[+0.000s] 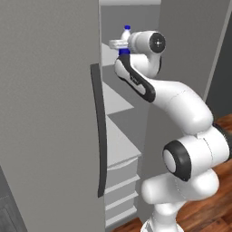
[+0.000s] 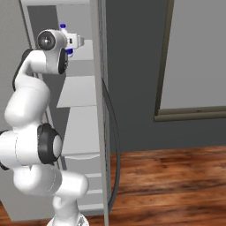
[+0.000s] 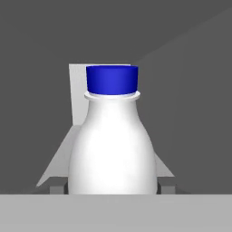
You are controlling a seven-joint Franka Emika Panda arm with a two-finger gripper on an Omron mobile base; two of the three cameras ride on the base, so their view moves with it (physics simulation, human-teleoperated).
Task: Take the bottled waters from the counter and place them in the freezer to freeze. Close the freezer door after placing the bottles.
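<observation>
The bottle [image 3: 112,140], white with a blue cap, stands upright between the gripper [image 3: 112,185] fingers [image 3: 57,188], which clasp its body on both sides, high in front of the open freezer [image 1: 118,104], beside the door [image 1: 50,113]

White bottle [image 3: 112,145], blue cap [image 3: 112,80]

one bottle [image 3: 112,140] (blue cap), two freezer doors [image 1: 50,113]
</observation>
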